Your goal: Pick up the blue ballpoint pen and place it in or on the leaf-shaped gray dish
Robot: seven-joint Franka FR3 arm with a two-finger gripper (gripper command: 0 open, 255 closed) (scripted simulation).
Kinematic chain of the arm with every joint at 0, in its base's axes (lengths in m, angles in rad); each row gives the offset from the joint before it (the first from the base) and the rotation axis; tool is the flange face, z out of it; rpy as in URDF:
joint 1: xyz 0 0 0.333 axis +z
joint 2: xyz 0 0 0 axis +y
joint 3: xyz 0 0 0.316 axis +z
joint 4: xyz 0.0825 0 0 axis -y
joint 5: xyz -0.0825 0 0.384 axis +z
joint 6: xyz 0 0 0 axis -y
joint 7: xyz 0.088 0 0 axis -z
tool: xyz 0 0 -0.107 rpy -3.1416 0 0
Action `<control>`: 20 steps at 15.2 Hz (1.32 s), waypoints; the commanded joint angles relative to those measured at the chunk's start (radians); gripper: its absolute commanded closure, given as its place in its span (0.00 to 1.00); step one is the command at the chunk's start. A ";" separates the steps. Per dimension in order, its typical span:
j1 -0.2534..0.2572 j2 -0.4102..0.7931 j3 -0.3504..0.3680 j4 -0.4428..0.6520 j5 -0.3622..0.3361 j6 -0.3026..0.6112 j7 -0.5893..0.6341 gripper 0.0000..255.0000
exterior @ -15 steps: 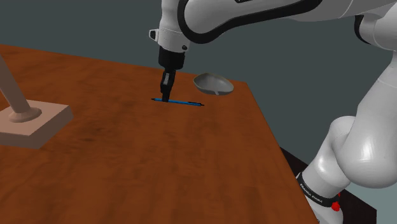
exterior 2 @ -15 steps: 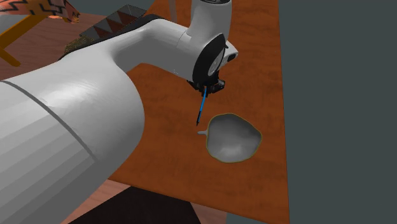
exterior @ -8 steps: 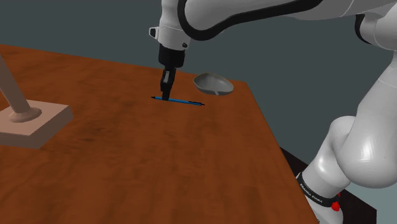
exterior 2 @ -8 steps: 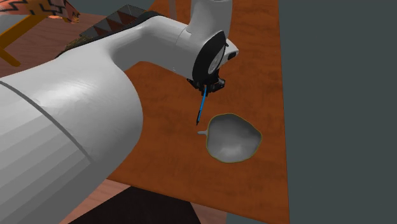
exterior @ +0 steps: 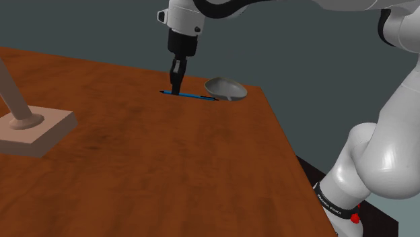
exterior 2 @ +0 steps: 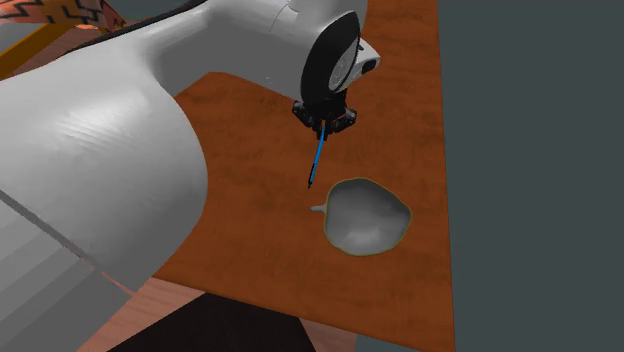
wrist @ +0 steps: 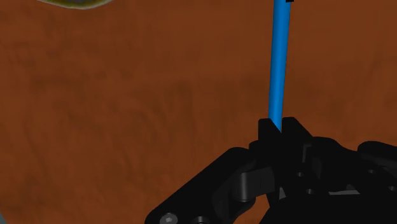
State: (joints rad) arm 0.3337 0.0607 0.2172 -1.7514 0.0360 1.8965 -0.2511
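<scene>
The slim blue pen [exterior: 196, 97] hangs level a little above the brown wooden table [exterior: 155, 168], clasped near one end by my black gripper [exterior: 176, 89], which is shut on it. Its free end points toward the grey leaf-shaped dish [exterior: 225, 89], which sits just beyond that tip near the table's far corner. From the second exterior view the pen [exterior 2: 317, 162] slants down from the gripper [exterior 2: 322, 125] toward the dish [exterior 2: 368, 215]. In the wrist view the pen [wrist: 278, 63] sticks out from between the closed fingers [wrist: 280, 124], and the dish rim [wrist: 76, 2] shows off to the side.
A pale wooden base with a slanted post [exterior: 30, 128] stands at the shoulder view's left. The table edge [exterior: 289, 151] runs close by the dish, with the arm's stand [exterior: 340, 215] below it. My white arm [exterior 2: 110, 170] covers much of the second exterior view.
The gripper has risen with the pen clasped in it, so the pen has come up off the table. The dish has not moved.
</scene>
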 commanded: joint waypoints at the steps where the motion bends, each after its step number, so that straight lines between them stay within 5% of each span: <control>1: 0.000 0.001 0.000 0.028 0.000 -0.027 0.000 1.00; 13: 0.002 0.019 0.001 0.212 -0.006 -0.193 0.009 1.00; 20: -0.071 -0.099 -0.065 0.099 0.029 -0.203 -0.131 1.00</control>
State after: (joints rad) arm 0.2751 -0.0266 0.1646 -1.6471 0.0607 1.7009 -0.3552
